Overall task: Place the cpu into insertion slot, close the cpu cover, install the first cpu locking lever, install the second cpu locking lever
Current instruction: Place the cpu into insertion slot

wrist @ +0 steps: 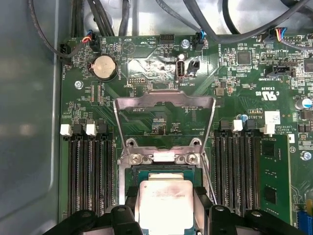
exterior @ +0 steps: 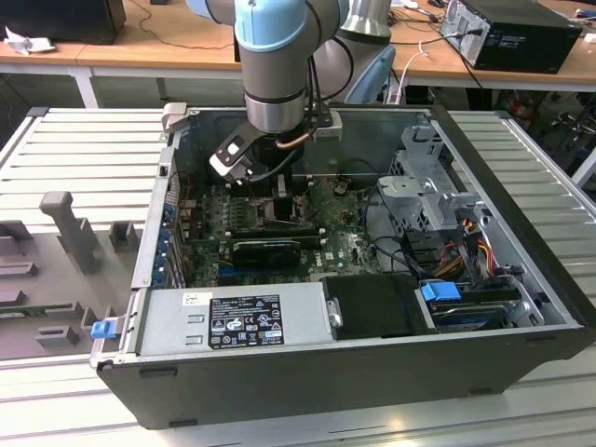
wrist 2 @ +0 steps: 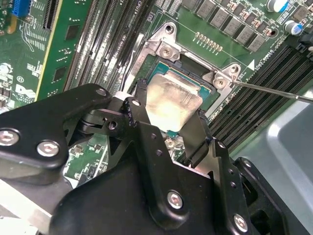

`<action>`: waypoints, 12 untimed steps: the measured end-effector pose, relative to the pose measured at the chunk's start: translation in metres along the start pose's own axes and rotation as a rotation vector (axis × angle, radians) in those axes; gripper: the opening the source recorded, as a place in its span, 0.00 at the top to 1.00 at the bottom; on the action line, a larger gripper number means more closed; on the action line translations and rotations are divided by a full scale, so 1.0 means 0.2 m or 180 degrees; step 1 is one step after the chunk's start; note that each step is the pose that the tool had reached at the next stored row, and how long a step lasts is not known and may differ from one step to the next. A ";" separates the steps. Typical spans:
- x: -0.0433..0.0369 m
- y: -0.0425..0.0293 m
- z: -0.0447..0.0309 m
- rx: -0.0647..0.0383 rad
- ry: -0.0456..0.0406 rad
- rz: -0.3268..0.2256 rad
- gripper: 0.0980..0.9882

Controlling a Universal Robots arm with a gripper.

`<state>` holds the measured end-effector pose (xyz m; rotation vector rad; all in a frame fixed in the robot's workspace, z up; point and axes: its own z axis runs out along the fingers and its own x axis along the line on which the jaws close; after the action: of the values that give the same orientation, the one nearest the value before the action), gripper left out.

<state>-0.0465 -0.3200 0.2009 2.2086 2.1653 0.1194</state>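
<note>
At the exterior view's left, beside the open computer case (exterior: 372,372), we see a grey slotted tray (exterior: 47,307); moving right, the arm (exterior: 275,65) reaches straight down into the case over the green circuit board (exterior: 349,247), and further right stands the metal drive cage (exterior: 428,191). Under the arm, the cpu (wrist: 164,201) lies roughly flat with its silver-grey metal top facing up; it is square, so we find no long axis, and its edges run in line with the rim of the insertion slot (wrist: 156,170) and the memory slots (wrist: 90,176) alongside. Its top looks dull and smeared, with a thin blue-green border round it in the second wrist view. It sits at the insertion slot's opening; we cannot tell whether it is fully seated. The gripper (wrist 2: 168,113) is open, its black fingers (wrist 2: 138,105) standing on either side of the cpu without gripping it. The cpu cover (wrist: 164,99) lies open, tipped back over the board beyond the slot, and a thin wire lever (wrist 2: 274,91) juts out from the slot's corner.
</note>
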 end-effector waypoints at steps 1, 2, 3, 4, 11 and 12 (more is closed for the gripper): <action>0.000 0.000 0.000 0.0000 -0.0001 0.0000 0.52; 0.000 0.000 0.000 0.0000 -0.0001 0.0000 0.52; 0.000 0.000 0.000 0.0000 -0.0001 0.0000 0.52; 0.000 0.000 0.000 0.0000 -0.0001 0.0000 0.52; 0.000 0.005 0.001 0.0000 -0.0001 0.0001 0.43; 0.000 0.006 -0.004 0.0000 -0.0002 0.0000 0.43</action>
<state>-0.0454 -0.3200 0.2018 2.2085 2.1651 0.1187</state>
